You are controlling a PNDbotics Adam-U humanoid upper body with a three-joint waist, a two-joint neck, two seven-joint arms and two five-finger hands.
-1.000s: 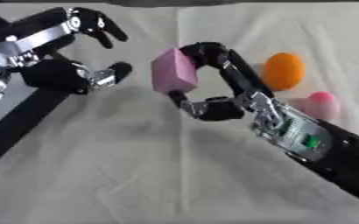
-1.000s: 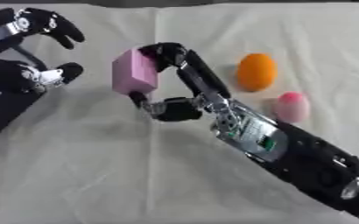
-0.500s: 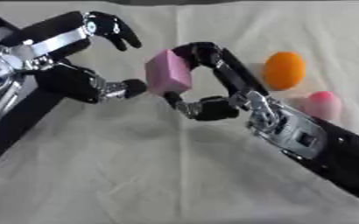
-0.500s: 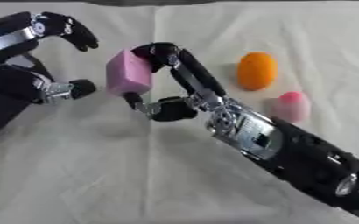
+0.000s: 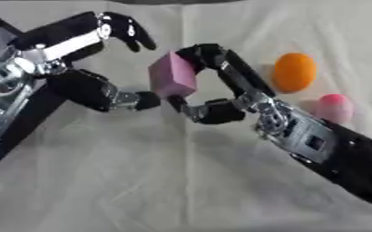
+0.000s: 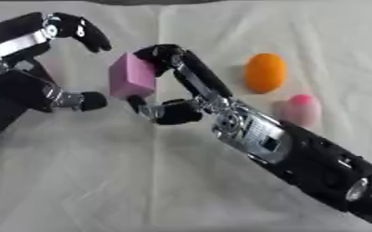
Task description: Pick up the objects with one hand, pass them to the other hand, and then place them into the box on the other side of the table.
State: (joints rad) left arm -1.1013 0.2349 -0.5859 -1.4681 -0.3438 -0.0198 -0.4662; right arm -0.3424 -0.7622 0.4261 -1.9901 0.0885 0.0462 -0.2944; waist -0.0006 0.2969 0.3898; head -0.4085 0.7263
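A pink block [image 5: 173, 75] is held above the cloth, pinched between the fingers and thumb of my right hand [image 5: 225, 93], whose arm enters from the lower right. My left hand [image 5: 90, 86] is at the block's left side, open, with its fingers [image 5: 129, 32] arched over the block's top left and its thumb tip [image 5: 145, 100] right at the block's lower left corner. An orange round object [image 5: 294, 72] and a smaller pink round one [image 5: 333, 108] lie on the cloth to the right.
A wrinkled beige cloth [image 5: 141, 181] covers the table. A dark flat piece [image 5: 7, 131] lies along the left edge under my left arm.
My left hand has moved right, from well apart to right against the pink block, fingers spread around it. My right hand has kept the block nearly still.
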